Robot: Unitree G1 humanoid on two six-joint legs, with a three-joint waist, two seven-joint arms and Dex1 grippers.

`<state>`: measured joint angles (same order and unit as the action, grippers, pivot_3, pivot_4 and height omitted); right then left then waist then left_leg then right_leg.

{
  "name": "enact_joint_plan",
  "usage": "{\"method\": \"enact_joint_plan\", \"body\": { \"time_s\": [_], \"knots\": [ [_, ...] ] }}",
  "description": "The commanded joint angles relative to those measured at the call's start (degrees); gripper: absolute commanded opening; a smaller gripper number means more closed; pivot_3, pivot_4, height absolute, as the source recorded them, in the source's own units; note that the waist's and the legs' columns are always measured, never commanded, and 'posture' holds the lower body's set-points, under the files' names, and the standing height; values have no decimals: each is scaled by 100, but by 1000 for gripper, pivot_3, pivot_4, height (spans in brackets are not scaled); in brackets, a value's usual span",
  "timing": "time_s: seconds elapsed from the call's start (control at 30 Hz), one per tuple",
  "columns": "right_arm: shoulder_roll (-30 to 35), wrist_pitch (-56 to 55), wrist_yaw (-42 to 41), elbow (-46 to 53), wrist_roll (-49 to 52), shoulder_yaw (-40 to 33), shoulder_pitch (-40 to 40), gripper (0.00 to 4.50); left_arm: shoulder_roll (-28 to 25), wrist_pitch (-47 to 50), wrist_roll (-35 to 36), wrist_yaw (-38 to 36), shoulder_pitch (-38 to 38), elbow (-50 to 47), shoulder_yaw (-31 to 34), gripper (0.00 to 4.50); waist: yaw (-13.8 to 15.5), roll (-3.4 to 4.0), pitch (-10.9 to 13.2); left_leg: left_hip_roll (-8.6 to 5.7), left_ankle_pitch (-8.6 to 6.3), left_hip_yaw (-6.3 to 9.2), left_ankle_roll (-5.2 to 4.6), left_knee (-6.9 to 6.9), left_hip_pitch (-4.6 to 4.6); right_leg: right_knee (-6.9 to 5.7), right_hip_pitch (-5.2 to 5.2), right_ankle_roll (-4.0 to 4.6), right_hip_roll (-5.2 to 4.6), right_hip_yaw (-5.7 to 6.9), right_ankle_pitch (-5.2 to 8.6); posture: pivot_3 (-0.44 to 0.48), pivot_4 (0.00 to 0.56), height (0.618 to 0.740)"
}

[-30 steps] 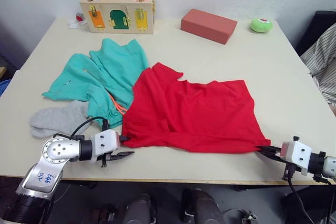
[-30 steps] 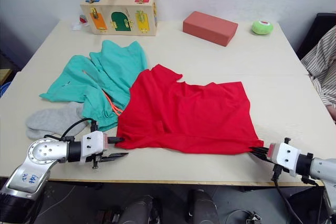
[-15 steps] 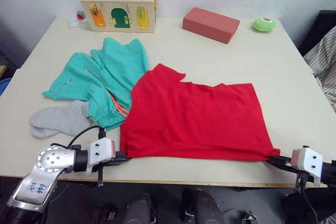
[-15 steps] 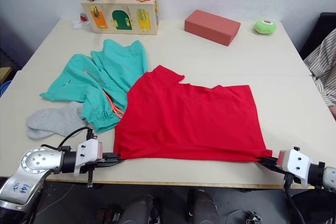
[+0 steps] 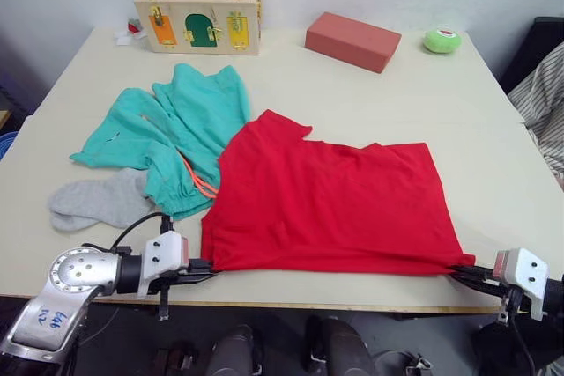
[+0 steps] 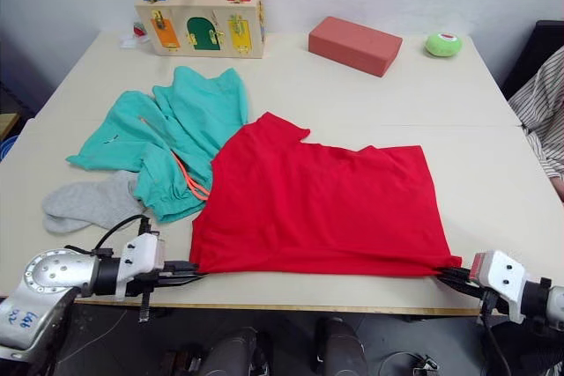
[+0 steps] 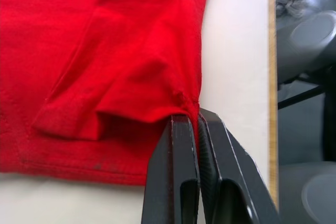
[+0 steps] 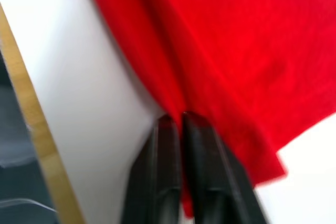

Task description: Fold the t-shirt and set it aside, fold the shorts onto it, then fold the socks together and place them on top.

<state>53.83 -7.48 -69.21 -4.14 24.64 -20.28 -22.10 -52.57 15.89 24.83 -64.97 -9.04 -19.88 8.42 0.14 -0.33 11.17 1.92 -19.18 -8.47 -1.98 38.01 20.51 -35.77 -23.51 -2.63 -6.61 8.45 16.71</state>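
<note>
The red t-shirt (image 5: pixel 326 204) lies spread near the table's front edge. My left gripper (image 5: pixel 204 267) is shut on its front left corner, and my right gripper (image 5: pixel 463 271) is shut on its front right corner. Both wrist views show the fingers (image 7: pixel 184 182) pinching red cloth (image 8: pixel 220 51). The teal shorts (image 5: pixel 176 134) with an orange drawstring lie crumpled to the left, partly under the shirt's edge. The grey socks (image 5: pixel 97 200) rest beside the shorts at the front left.
A wooden latch box (image 5: pixel 197 18), a red block (image 5: pixel 352 40) and a green ball (image 5: pixel 441 40) stand along the table's far edge. A person's striped sleeve (image 5: pixel 542 99) shows at the right. The table's front edge (image 5: pixel 352 305) runs just beneath both grippers.
Both grippers have closed on the t-shirt's front corners and pulled it toward the front edge and outward, stretching the hem flatter and straighter.
</note>
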Motion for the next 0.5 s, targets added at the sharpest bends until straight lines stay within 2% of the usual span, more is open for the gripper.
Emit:
{"method": "enact_joint_plan", "body": {
  "time_s": [0.03,0.13,0.2,0.23,0.3,0.4,0.5],
  "knots": [
    [414,1090,-413,712,565,-527,-543,1655,-481,928,758,-320,-295,-357,716,991,0,19,10,0,0,1,1,-2,2,0,-2,3,0,0,2,0,150,740],
    [698,1898,-578,1081,968,-983,-645,2689,-740,1778,1389,-335,-172,-253,1177,1901,0,21,16,0,-2,1,-6,-1,1,2,1,1,0,1,2,0,150,740],
    [825,2197,-562,1066,1079,-1164,-357,3315,-793,2361,1864,-194,207,-65,1376,2473,-8,20,19,0,-9,1,-21,3,2,2,1,-3,0,-1,-2,0,150,740],
    [942,2316,-573,954,1081,-1138,-103,3790,-798,2740,2053,27,618,116,1350,2825,-5,19,20,-1,-11,1,-15,4,2,2,1,-4,0,-1,-6,0,150,740],
    [1059,2387,-498,598,1022,-965,624,4410,-758,3410,2319,442,1380,453,1247,3422,-6,21,24,-2,-11,3,-7,6,-2,1,3,-4,0,-1,-8,0,150,740],
    [915,2304,-121,-362,712,-398,2316,4500,-375,4101,2192,1171,3201,1521,723,4372,-7,14,34,-8,8,3,4,9,-4,-11,4,-6,3,-1,-13,0,150,740],
    [739,1901,-45,-1414,56,322,3658,4500,-11,4016,1593,1487,4507,2597,171,4443,4,7,34,-18,45,0,22,4,15,-13,-13,-11,5,0,-17,0,150,740]
  ]
}}
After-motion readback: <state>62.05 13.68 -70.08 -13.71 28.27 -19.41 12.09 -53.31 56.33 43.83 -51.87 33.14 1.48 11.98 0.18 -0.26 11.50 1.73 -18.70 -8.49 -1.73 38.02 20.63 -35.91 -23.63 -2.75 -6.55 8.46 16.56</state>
